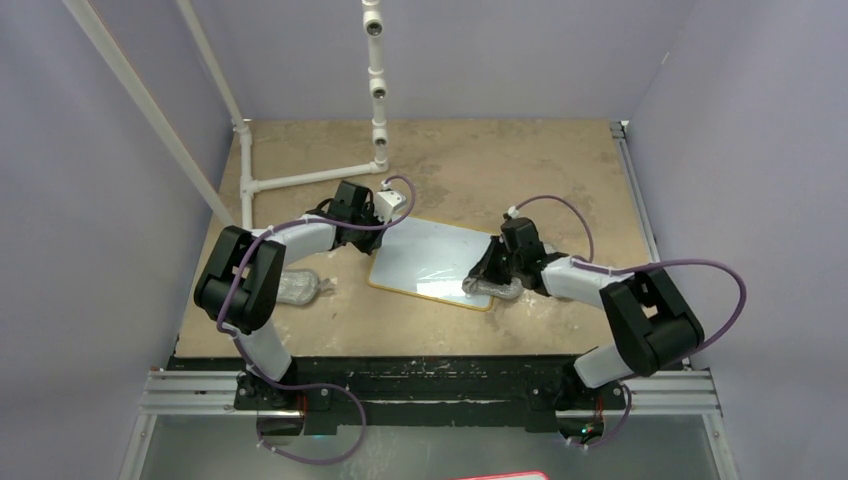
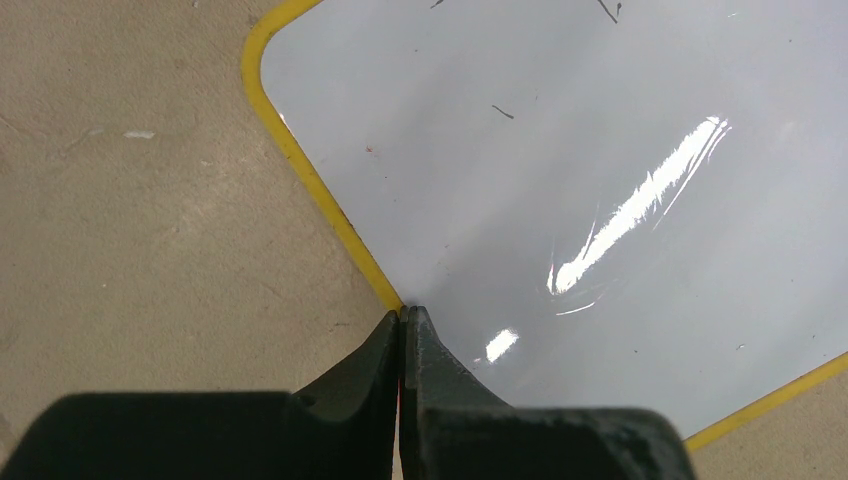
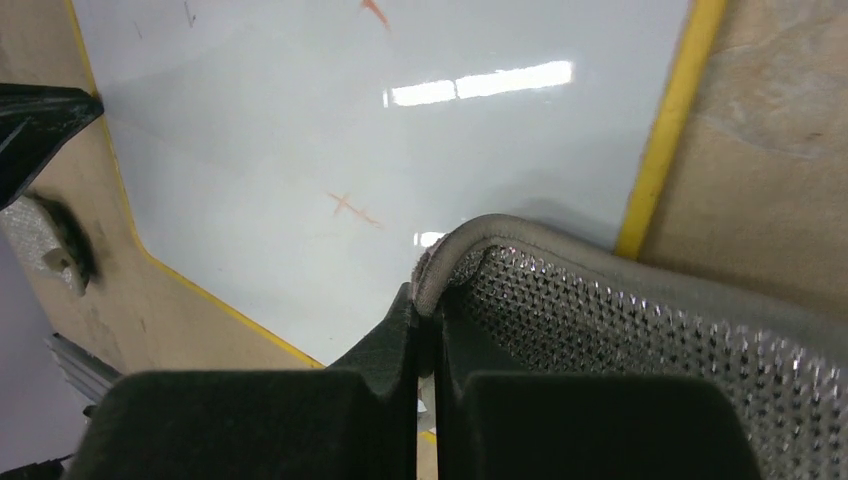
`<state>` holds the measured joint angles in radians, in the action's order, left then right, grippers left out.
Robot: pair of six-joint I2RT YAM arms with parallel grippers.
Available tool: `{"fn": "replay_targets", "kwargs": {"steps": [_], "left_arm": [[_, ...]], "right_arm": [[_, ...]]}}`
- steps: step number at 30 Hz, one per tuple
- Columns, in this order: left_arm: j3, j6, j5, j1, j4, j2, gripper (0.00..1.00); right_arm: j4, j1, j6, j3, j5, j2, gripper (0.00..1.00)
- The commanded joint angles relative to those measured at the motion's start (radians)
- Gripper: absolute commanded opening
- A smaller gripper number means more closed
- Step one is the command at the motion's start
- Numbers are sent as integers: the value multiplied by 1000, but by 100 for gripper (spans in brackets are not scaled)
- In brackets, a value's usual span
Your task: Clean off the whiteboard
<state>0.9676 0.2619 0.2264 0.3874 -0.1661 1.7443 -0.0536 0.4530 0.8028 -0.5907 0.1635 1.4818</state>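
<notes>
The whiteboard (image 1: 430, 262) lies flat in the middle of the table, white with a yellow rim. Faint red marks show on it in the right wrist view (image 3: 300, 150). My right gripper (image 1: 488, 280) is shut on a grey cloth pad (image 3: 640, 340) and holds it on the board's near right corner. My left gripper (image 1: 378, 232) is shut with its tips pressed on the board's left rim (image 2: 330, 215). The tips (image 2: 404, 315) meet at the yellow edge. The right gripper's tips (image 3: 425, 305) pinch the pad's edge.
A second grey cloth pad (image 1: 297, 288) lies on the table left of the board, by the left arm. White pipe framing (image 1: 378, 90) stands at the back. Purple walls close in both sides. A metal rail (image 1: 430, 385) runs along the near edge.
</notes>
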Motion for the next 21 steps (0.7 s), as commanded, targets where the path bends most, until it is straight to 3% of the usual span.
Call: {"fn": "replay_targets", "kwargs": {"steps": [1,6,10,17,21], "left_arm": [[-44,-2,-38,-1,-143,44,0],[-39,0,-41,-1,-151,41,0],[-42,5,-48,-1,-156,40,0],[-47,13,-56,-1,-150,33,0],[-50,11,-53,-1,-147,41,0]], "right_arm": [[66,106,-2,-7,36,117,0],[15,208,21,-252,39,326,0],[83,157,2,-362,-3,407,0],[142,-83,-92,-196,-62,207,0],[141,-112,-121,-89,-66,136,0]]}}
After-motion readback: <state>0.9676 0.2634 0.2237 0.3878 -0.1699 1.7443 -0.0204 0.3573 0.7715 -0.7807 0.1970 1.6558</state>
